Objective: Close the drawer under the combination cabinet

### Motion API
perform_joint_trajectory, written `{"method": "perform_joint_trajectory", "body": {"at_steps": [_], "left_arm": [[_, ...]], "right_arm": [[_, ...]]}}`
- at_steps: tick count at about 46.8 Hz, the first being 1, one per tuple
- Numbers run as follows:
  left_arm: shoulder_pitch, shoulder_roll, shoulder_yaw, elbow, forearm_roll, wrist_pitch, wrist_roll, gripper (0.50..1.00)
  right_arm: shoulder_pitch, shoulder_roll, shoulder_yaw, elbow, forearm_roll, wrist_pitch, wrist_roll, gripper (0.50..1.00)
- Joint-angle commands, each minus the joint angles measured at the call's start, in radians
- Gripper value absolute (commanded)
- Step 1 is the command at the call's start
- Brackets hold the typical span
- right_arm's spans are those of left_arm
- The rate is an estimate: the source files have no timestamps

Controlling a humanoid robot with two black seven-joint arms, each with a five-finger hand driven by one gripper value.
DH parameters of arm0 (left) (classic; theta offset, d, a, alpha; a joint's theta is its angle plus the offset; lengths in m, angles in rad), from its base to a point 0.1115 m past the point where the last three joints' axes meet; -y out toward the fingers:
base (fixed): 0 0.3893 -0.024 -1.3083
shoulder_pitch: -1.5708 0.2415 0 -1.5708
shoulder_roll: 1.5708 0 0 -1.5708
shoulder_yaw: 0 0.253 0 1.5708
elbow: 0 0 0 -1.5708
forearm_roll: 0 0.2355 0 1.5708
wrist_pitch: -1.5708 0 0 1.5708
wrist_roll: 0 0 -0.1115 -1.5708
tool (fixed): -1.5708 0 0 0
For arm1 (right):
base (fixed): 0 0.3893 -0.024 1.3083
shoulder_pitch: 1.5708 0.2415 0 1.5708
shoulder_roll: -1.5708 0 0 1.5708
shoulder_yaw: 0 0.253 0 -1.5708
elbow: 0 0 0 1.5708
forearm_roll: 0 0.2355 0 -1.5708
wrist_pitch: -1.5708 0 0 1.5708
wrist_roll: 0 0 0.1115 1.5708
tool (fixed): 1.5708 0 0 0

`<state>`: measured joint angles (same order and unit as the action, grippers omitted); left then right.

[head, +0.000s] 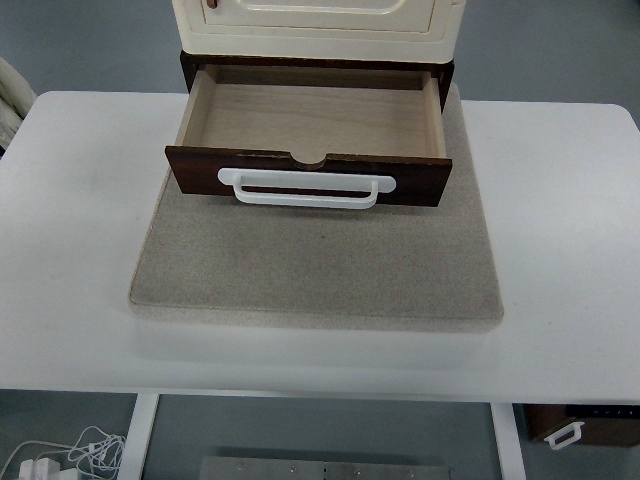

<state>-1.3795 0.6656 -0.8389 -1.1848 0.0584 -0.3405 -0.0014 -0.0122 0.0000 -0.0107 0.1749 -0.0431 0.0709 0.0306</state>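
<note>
A cream combination cabinet (318,25) stands at the far middle of the table on a dark brown base. Its drawer (310,120) is pulled out toward me, showing an empty pale wood inside. The dark brown drawer front (420,180) carries a white bar handle (306,188). Neither of my arms nor either hand shows anywhere in the head view.
The cabinet sits on a grey felt mat (316,260) on the white table (80,220). Below the near edge, cables (70,452) lie on the floor at left and a second brown drawer part (580,425) at right.
</note>
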Motion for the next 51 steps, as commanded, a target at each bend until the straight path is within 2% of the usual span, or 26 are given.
{"method": "perform_joint_trajectory", "body": {"at_steps": [1, 10, 23, 40, 43, 46, 51], "left_arm": [[0.000, 0.009, 0.033, -0.065, 0.027, 0.001, 0.000, 0.996], [0.002, 0.040, 0.144, -0.220, 0.078, 0.044, 0.007, 0.996], [-0.001, 0.043, 0.242, -0.332, 0.178, 0.040, 0.029, 0.996], [-0.026, 0.026, 0.414, -0.489, 0.271, 0.037, 0.113, 0.996], [-0.029, 0.014, 0.451, -0.513, 0.305, 0.038, 0.142, 0.996], [-0.041, 0.008, 0.489, -0.535, 0.346, 0.037, 0.193, 0.996], [-0.046, -0.018, 0.527, -0.535, 0.368, 0.037, 0.236, 0.999]], "right_arm": [[0.000, 0.000, 0.000, 0.000, 0.000, 0.001, 0.000, 0.952], [0.000, 0.000, 0.000, 0.000, 0.000, 0.000, 0.000, 0.952], [-0.002, 0.000, 0.002, 0.000, -0.001, 0.001, 0.000, 0.952], [0.000, 0.000, 0.000, 0.000, 0.000, 0.001, 0.000, 0.952], [0.000, 0.000, 0.000, 0.000, 0.000, 0.001, 0.000, 0.952], [0.000, 0.000, 0.000, 0.000, 0.000, 0.001, 0.000, 0.952], [0.000, 0.000, 0.000, 0.000, 0.000, 0.000, 0.000, 0.952]]}}
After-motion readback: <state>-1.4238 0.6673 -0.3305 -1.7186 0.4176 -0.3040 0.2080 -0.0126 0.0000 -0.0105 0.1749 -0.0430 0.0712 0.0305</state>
